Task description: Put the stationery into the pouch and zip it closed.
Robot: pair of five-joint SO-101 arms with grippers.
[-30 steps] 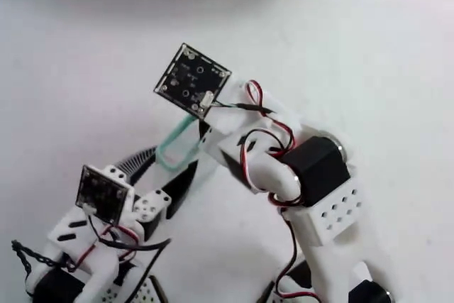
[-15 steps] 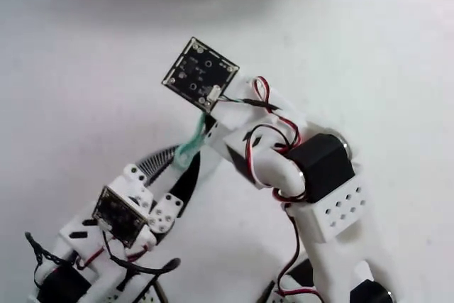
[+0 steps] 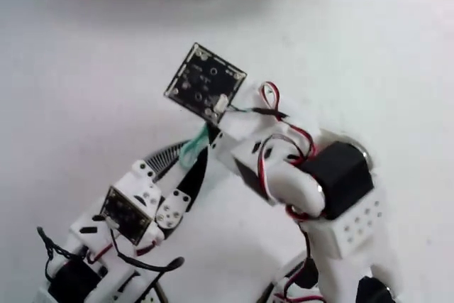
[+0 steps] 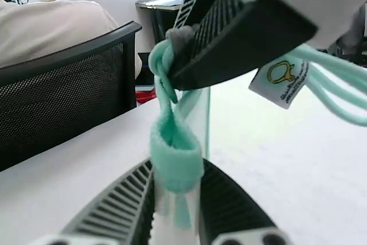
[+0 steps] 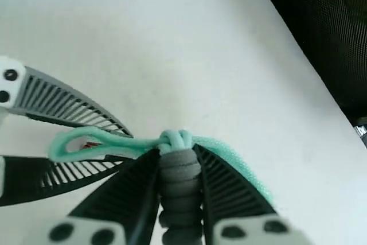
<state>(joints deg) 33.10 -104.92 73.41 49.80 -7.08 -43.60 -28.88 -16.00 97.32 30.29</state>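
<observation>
While your left pincer [image 4: 176, 170] clamps the mint end of the pouch [image 4: 198, 113], your right pincer [image 5: 176, 154] is closed on its grey zipper pull [image 5: 180, 183], just beside it.

Pouch [image 3: 190, 150] mostly hidden beneath both arms.
Only a teal sliver shows from above; its zip's state cannot be told. The right gripper [image 5: 176, 154] covers the grey zipper pull's [image 5: 179, 181] sides; teal cords [image 4: 344, 68] run off the left wrist view's edge.
</observation>
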